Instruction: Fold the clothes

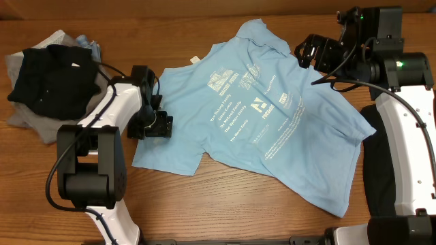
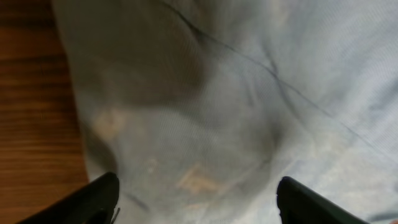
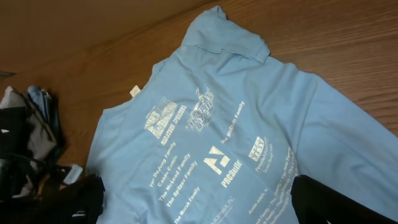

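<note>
Two arms are working over a wooden table [image 1: 238, 211]. Light blue T-shirt [image 1: 272, 116] is lying rumpled mid-table, white print up. Left gripper [image 1: 158, 124] is down at the shirt's edge nearest the heap, fingers [image 2: 93, 200] spread apart over cloth. Right gripper [image 1: 305, 53] is hanging by the upper sleeve, jaws apart. Black and grey garments [image 1: 48, 82] are sitting heaped far left.

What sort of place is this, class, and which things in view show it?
Probably a robotics lab bench: a left arm and right arm stand at a wooden table, a light blue T-shirt spread between them, a pile of black and grey clothes beside it.
</note>
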Robot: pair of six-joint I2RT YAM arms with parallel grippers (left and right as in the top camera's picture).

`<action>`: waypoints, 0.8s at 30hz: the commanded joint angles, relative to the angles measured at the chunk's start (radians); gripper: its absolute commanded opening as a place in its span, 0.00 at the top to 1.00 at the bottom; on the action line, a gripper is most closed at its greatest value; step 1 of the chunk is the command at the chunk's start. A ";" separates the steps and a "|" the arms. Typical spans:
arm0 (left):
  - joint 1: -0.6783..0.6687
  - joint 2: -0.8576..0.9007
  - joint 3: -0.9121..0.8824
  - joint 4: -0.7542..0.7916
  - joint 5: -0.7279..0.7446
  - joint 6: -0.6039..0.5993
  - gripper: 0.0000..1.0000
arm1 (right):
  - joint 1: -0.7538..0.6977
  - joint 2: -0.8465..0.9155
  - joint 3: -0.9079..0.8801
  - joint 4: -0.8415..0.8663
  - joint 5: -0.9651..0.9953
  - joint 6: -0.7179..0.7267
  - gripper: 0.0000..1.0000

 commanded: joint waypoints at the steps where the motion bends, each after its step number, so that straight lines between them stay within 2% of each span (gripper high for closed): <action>1: -0.008 0.003 -0.043 0.032 0.020 -0.011 0.46 | 0.005 0.005 0.009 -0.002 -0.006 -0.003 0.00; 2: -0.008 0.003 -0.055 0.039 0.019 -0.012 0.62 | 0.005 0.005 0.009 -0.003 -0.006 -0.003 0.00; 6: 0.007 0.003 -0.076 0.027 -0.014 -0.035 0.94 | 0.005 0.005 0.005 -0.014 -0.005 -0.003 0.00; 11: 0.084 0.001 -0.073 -0.088 -0.151 -0.171 0.96 | 0.005 0.022 0.003 -0.045 -0.001 -0.003 0.00; 20: 0.350 -0.084 -0.073 -0.203 -0.170 -0.167 0.96 | 0.002 0.108 0.003 -0.080 0.037 0.028 0.00; 24: 0.440 -0.197 -0.073 -0.213 -0.098 -0.136 0.96 | 0.002 0.141 0.003 -0.081 0.101 0.079 0.00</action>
